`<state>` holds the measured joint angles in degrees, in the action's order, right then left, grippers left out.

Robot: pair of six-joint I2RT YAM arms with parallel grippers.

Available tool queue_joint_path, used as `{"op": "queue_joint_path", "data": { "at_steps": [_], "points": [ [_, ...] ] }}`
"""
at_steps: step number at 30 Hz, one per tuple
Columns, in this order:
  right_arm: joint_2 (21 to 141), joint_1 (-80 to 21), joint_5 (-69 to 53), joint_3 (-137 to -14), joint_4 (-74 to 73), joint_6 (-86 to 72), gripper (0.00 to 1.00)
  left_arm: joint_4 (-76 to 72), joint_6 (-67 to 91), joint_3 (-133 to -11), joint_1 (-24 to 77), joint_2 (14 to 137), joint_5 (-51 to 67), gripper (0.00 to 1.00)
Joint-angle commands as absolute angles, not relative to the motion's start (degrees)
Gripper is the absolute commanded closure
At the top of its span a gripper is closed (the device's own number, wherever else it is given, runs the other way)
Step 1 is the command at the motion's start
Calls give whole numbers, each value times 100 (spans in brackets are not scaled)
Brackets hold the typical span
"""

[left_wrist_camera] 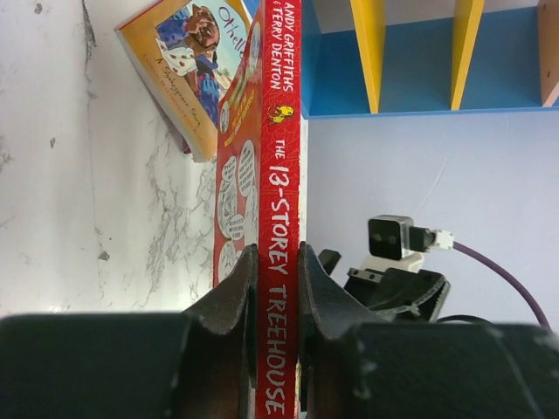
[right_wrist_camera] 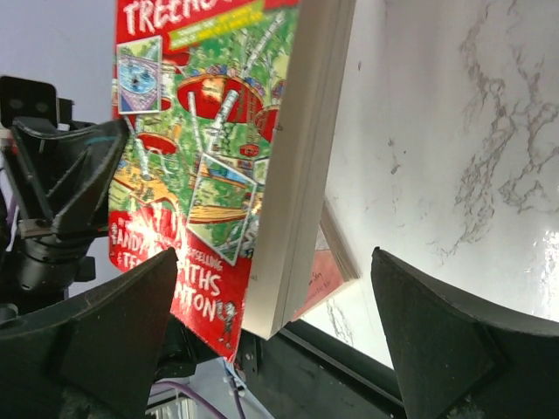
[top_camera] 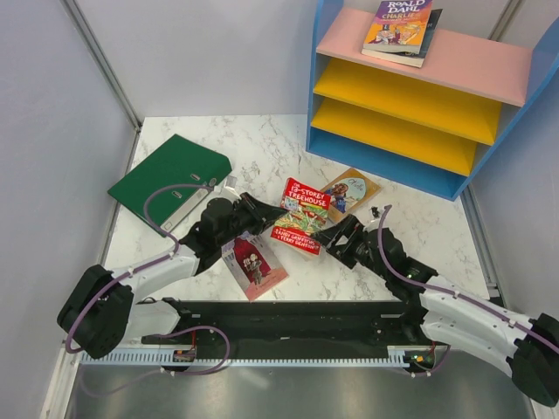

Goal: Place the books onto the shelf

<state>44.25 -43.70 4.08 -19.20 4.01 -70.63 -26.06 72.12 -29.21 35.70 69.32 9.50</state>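
Top external: the red book (top_camera: 301, 216) is held tilted between both arms above the marble surface (top_camera: 262, 144), with the shelf (top_camera: 410, 113) at one o'clock from it. The Roald Dahl book (top_camera: 403, 28) lies on the pink top board. Othello (top_camera: 354, 189) and the pink-red book (top_camera: 255, 266) lie on the surface. Left wrist: the left jaws are clamped on the red book's spine. Right wrist: the right jaws stand wide apart, gripping nothing, the book's fore edge between them. The left arm alone seems to be carrying it. Next it should pass to the right gripper, once the right jaws close on it.
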Motion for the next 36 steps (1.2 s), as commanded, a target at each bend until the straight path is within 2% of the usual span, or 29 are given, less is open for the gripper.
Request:
{"op": "queue_joint_path", "data": {
  "at_steps": [1,17,20,24,27,36],
  "points": [
    [4772,-4394,88,-2056,1265,-7242,2,-3382,7531,-3147,3560,6627,985,98],
    [5309,-4456,-211,-1740,2812,-7655,3,-3762,7822,-3050,3560,6671,835,98],
    [5177,-4509,-193,-1775,2830,-7690,16,-3691,7787,-3059,3525,6662,756,98],
    [4896,-4509,-36,-1705,2734,-7752,45,-3674,7761,-3085,3516,6724,835,98],
    [4738,-4509,-44,-1696,2654,-7770,62,-3665,7717,-3067,3516,6733,809,98],
    [4535,-4509,-61,-2003,2338,-7612,83,-3410,7559,-3111,3481,6732,668,98]
  ]
}}
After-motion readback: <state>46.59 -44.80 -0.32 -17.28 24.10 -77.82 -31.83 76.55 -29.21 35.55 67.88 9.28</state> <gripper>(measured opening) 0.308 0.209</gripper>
